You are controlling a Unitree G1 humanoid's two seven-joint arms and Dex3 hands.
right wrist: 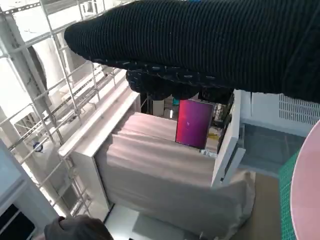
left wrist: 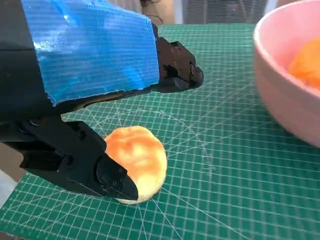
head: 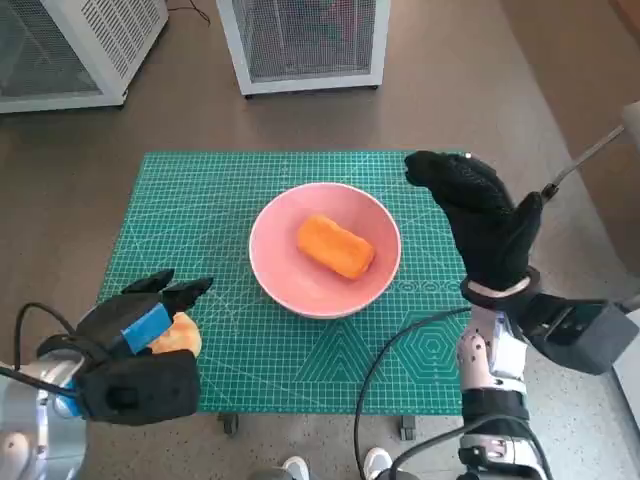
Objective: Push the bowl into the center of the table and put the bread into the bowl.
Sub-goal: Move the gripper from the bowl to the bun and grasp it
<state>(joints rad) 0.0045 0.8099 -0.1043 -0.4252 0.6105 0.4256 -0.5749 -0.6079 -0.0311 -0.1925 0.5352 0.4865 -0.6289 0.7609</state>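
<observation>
A pink bowl (head: 262,262) stands in the middle of the green cutting mat (head: 200,200) with an orange loaf of bread (head: 336,246) lying in it. A round golden bread roll (head: 178,337) lies on the mat near its front left corner. My left hand (head: 140,325) hangs over the roll with its fingers spread. In the left wrist view the roll (left wrist: 136,159) sits on the mat between the thumb and the raised fingers (left wrist: 175,70), and the bowl (left wrist: 287,95) is beyond. My right hand (head: 480,215) is raised just right of the bowl and holds nothing.
Two white mesh-fronted cabinets (head: 305,40) (head: 70,45) stand on the floor behind the table. A thin metal rod (head: 585,160) slants in at the right. Black cables loop by both forearms. Shoe tips (head: 295,468) show at the front table edge.
</observation>
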